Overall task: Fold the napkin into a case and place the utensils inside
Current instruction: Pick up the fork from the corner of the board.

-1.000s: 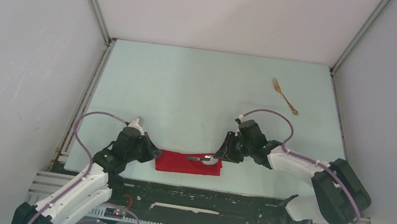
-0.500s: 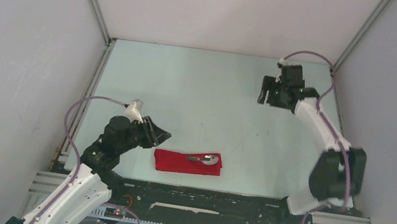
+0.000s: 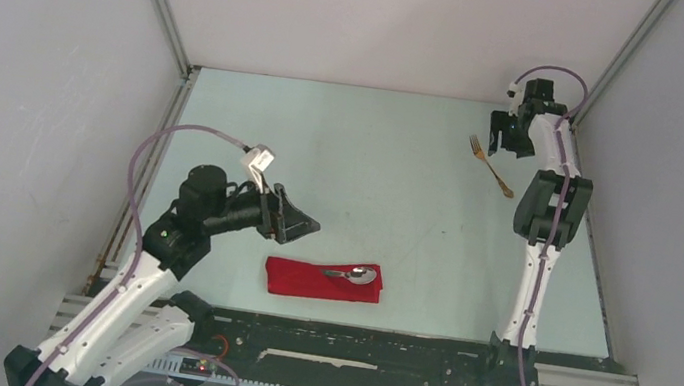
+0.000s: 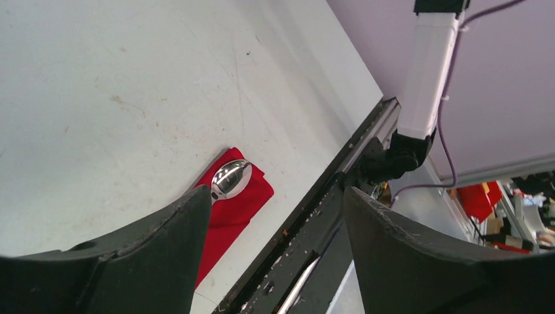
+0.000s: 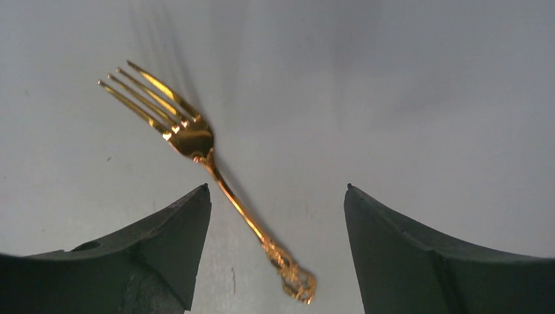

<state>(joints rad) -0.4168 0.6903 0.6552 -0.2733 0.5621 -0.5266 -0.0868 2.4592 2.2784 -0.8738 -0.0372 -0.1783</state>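
The case point(image 3: 324, 280), a narrow red folded strip, lies flat on the pale bench point(image 3: 370, 177) close to its near edge, between the two arm bases. The spoon point(image 3: 354, 275) rests on the case with its shiny bowl at the strip's right end and its dark handle running leftward along the cloth; whether the handle sits under a layer cannot be told. The left tool point(image 3: 305, 225) hangs above the bench just beyond the case's left end, its fingers apart and holding nothing. In its wrist view, the spoon bowl and the case's right end show past the left finger. The gold fork point(image 3: 491, 166) lies on the bare bench well apart from the case, far beyond it and to its right, with its tines pointing toward the far left. The right tool point(image 3: 497, 139) hangs over the fork, fingers spread wide. In its wrist view the fork lies between the two fingers, and neither touches it.
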